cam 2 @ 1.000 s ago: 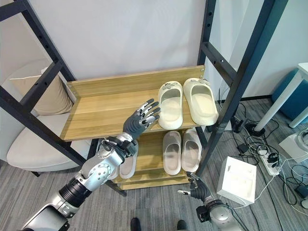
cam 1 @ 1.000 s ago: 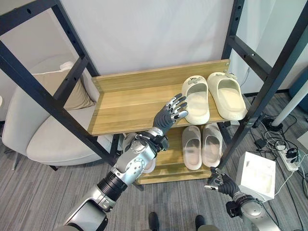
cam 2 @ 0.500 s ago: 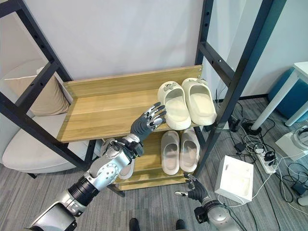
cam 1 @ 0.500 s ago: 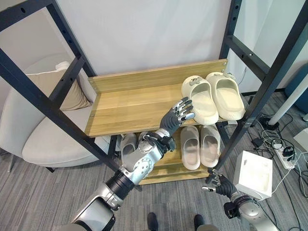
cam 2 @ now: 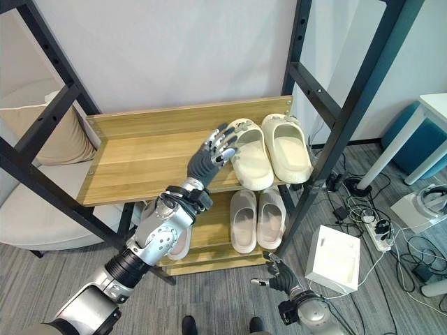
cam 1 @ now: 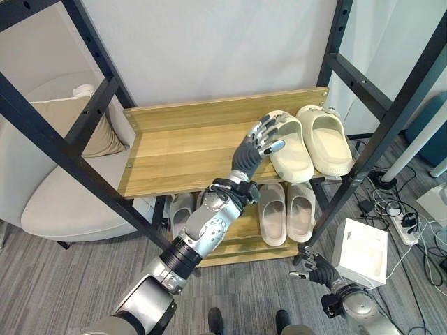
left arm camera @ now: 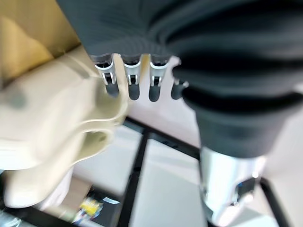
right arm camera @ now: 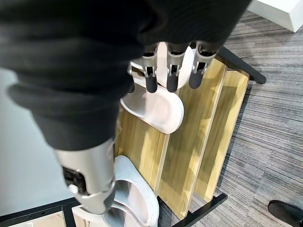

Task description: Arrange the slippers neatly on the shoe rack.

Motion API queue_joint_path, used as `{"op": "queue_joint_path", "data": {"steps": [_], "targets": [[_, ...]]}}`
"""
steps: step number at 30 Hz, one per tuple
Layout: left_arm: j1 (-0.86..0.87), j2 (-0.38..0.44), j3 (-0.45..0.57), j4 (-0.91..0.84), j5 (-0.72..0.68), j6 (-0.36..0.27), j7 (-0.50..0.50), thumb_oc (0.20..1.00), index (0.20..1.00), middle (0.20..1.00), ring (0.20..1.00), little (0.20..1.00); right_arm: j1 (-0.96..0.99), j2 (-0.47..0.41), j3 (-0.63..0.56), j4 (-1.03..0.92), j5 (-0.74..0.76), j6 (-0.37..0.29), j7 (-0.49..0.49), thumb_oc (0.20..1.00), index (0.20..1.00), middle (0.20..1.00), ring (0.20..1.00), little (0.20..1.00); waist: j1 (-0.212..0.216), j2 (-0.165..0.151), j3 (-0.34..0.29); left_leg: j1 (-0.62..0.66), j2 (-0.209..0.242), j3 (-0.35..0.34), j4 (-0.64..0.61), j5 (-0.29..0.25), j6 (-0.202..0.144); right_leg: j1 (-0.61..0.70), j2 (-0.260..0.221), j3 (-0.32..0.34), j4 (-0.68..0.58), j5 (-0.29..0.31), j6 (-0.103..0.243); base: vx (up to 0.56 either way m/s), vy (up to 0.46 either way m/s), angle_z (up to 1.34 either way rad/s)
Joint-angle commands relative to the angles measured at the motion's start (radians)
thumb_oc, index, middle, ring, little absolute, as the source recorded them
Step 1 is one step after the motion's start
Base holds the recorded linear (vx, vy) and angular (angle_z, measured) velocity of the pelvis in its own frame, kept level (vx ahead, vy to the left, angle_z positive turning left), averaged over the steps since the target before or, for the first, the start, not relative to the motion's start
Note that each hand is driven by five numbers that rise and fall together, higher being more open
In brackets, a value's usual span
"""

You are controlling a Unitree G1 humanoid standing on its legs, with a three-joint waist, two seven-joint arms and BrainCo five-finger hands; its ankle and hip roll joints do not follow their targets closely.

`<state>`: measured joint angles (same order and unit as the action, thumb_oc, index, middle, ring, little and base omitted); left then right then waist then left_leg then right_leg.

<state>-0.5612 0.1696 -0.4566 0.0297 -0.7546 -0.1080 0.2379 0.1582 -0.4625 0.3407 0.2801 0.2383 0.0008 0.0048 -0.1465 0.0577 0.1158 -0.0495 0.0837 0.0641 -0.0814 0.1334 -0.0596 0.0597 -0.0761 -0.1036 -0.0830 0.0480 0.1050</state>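
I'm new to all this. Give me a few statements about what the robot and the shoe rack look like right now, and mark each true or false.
1. The left hand reaches the cream slippers on the upper shelf. True.
2. The right hand holds a slipper. False: it hangs low by the floor, holding nothing.
3. A grey pair of slippers sits on the lower shelf below the cream pair. True.
4. The upper shelf is full of slippers. False: one cream pair sits at its right end; the rest is bare.
5. A white box lies on the floor right of the rack. True.
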Motion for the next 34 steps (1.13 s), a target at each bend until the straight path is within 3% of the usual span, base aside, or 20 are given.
{"op": "queue_joint_path", "data": {"steps": [1,3,5,9,13,14,18,19,23,24,26,27,34], "targets": [[-0.133,0.009,0.072,-0.057,0.121,-0.127,0.009,1.0,1.0,1.0,1.0,1.0,-0.068,0.02,-0.019,0.002,0.031,-0.075,-0.017,1.0,1.0,1.0,1.0,1.0,0.014,-0.035,0.014,0.083,0.013,0.005,-0.006,-0.074,-0.059,-0.013,-0.003,-0.03,0.001,-0.022,0.033,-0.02,-0.002,0.14],[-0.122,0.03,0.101,-0.135,0.105,-0.153,-0.018,1.0,1.0,1.0,1.0,1.0,-0.07,0.024,-0.022,-0.001,0.027,-0.079,-0.011,1.0,1.0,1.0,1.0,1.0,0.02,-0.036,0.011,0.082,0.013,0.004,-0.006,-0.077,-0.06,-0.013,-0.004,-0.033,0.001,-0.022,0.034,0.0,0.006,0.06],[-0.099,0.053,0.079,-0.255,0.048,-0.149,-0.131,1.0,1.0,1.0,1.0,1.0,-0.062,0.026,-0.037,-0.008,0.019,-0.078,0.007,1.0,1.0,1.0,1.0,1.0,0.029,-0.035,0.007,0.081,0.012,0.0,-0.006,-0.081,-0.06,-0.009,-0.007,-0.038,0.001,-0.021,0.036,0.0,0.011,0.03],[-0.03,0.149,-0.028,-0.356,0.06,-0.086,-0.281,1.0,1.0,1.0,1.0,1.0,-0.061,0.034,-0.053,-0.003,0.006,-0.081,0.021,1.0,1.0,1.0,1.0,1.0,0.047,-0.028,0.003,0.083,0.007,-0.009,-0.006,-0.085,-0.057,-0.004,-0.012,-0.05,0.002,-0.021,0.037,0.0,0.025,0.11],[0.008,0.28,-0.127,-0.345,0.131,-0.051,-0.412,1.0,1.0,1.0,1.0,1.0,-0.057,0.025,-0.054,-0.003,-0.005,-0.088,0.042,1.0,1.0,1.0,1.0,1.0,0.053,-0.022,0.002,0.087,0.004,-0.011,-0.006,-0.087,-0.054,-0.002,-0.014,-0.053,0.002,-0.021,0.039,0.0,0.031,0.08],[0.069,0.398,-0.196,-0.31,0.146,-0.015,-0.517,1.0,1.0,1.0,1.0,1.0,-0.051,0.01,-0.055,-0.002,-0.014,-0.096,0.066,1.0,1.0,1.0,1.0,1.0,0.058,-0.018,0.001,0.089,0.004,-0.011,-0.006,-0.089,-0.052,-0.001,-0.015,-0.053,0.002,-0.021,0.042,0.01,0.048,0.0],[0.19,0.523,-0.249,-0.198,0.28,0.002,-0.591,1.0,1.0,1.0,1.0,1.0,-0.049,-0.011,-0.052,0.01,-0.008,-0.105,0.089,1.0,1.0,1.0,1.0,1.0,0.063,-0.02,-0.001,0.096,0.004,-0.011,-0.006,-0.092,-0.05,0.002,-0.017,-0.052,0.003,-0.022,0.045,0.01,0.031,-0.03],[0.258,0.534,-0.235,-0.091,0.364,-0.002,-0.591,1.0,1.0,1.0,1.0,1.0,-0.047,-0.011,-0.051,0.008,0.003,-0.106,0.097,1.0,1.0,1.0,1.0,1.0,0.066,-0.023,-0.003,0.099,0.003,-0.009,-0.006,-0.094,-0.049,0.002,-0.018,-0.051,0.003,-0.021,0.046,0.01,0.022,0.04],[0.351,0.508,-0.181,0.047,0.469,-0.015,-0.56,1.0,1.0,1.0,1.0,1.0,-0.044,-0.01,-0.056,0.004,0.009,-0.104,0.103,1.0,1.0,1.0,1.0,1.0,0.069,-0.024,-0.009,0.101,0.003,-0.008,-0.006,-0.096,-0.047,0.004,-0.019,-0.051,0.004,-0.022,0.046,0.01,0.017,0.02],[0.445,0.406,-0.066,0.266,0.518,-0.024,-0.461,1.0,1.0,1.0,1.0,1.0,-0.041,-0.001,-0.066,0.008,0.017,-0.098,0.1,1.0,1.0,1.0,1.0,1.0,0.075,-0.028,-0.015,0.102,0.003,-0.005,-0.006,-0.096,-0.046,0.003,-0.021,-0.049,0.005,-0.019,0.046,0.0,0.038,-0.11],[0.48,0.327,-0.001,0.395,0.541,-0.019,-0.414,1.0,1.0,1.0,1.0,1.0,-0.034,0.005,-0.081,0.022,0.016,-0.094,0.093,1.0,1.0,1.0,1.0,1.0,0.078,-0.031,-0.019,0.102,0.002,-0.007,-0.006,-0.096,-0.045,0.003,-0.023,-0.05,0.005,-0.018,0.045,0.0,0.015,-0.1],[0.506,0.233,0.093,0.539,0.521,-0.01,-0.35,1.0,1.0,1.0,1.0,1.0,-0.03,0.017,-0.098,0.056,0.0,-0.09,0.073,1.0,1.0,1.0,1.0,1.0,0.085,-0.036,-0.023,0.101,0.001,-0.008,-0.006,-0.093,-0.043,0.003,-0.023,-0.05,0.005,-0.017,0.043,0.0,0.01,0.13],[0.491,0.131,0.198,0.741,0.489,-0.011,-0.252,1.0,1.0,1.0,1.0,1.0,-0.035,0.045,-0.105,0.14,-0.005,-0.077,0.052,1.0,1.0,1.0,1.0,1.0,0.092,-0.046,-0.027,0.099,0.0,-0.003,-0.006,-0.091,-0.04,-0.001,-0.022,-0.049,0.002,-0.013,0.04,0.0,0.001,0.03]]}}
